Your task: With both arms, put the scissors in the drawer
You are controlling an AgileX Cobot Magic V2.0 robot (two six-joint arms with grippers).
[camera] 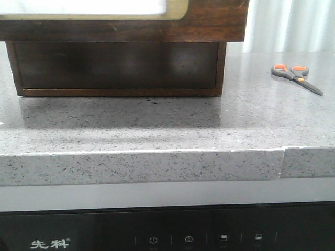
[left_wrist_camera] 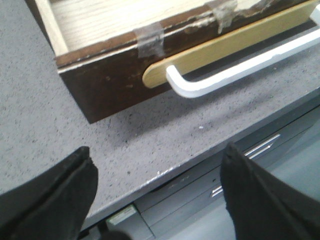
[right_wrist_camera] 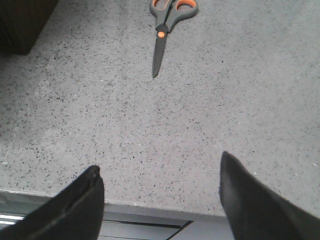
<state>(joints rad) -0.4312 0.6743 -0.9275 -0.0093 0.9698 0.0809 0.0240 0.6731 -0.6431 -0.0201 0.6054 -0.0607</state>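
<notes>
left wrist view: drawer (left_wrist_camera: 115, 75) pulled out, bare inside; both pincers spread; right wrist view: scissors (camera: 296, 77) on counter (camera: 157, 125).

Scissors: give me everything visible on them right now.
The scissors are small, with dark grey handles, orange lining inside both finger loops, an orange pivot dot and short grey blades. The blades are closed. They lie flat on the speckled grey countertop, out to the right of the wooden drawer unit and clear of it. Nothing touches them except the counter; the right gripper is open and well short of them, blade tip pointing toward it.
</notes>
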